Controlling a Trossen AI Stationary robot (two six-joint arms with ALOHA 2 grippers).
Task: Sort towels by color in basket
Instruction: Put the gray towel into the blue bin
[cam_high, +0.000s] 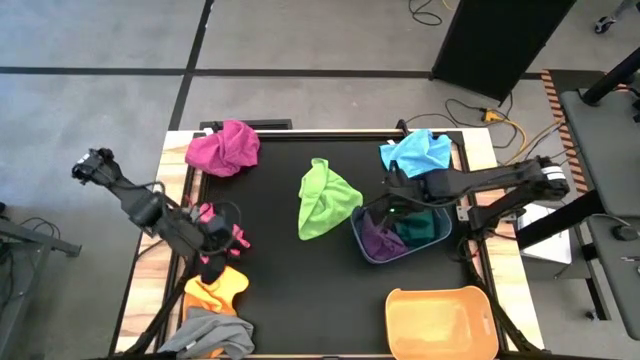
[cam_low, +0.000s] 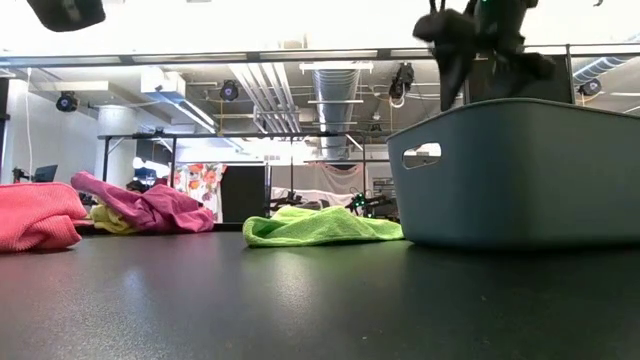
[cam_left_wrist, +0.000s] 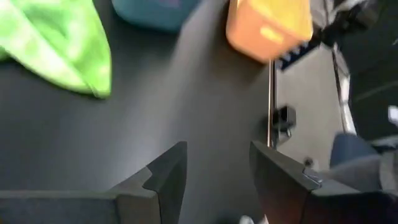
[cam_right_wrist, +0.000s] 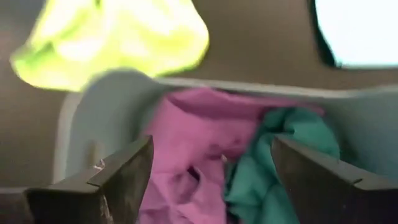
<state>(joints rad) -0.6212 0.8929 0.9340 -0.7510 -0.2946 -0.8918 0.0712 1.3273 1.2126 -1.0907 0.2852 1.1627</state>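
Hovering over the blue-grey basket, the right gripper has its fingers spread wide, gripping nothing; a purple towel and a dark green towel lie inside. Past the rim lies the lime towel. The left gripper, apparently empty, hangs parted near a pink towel.
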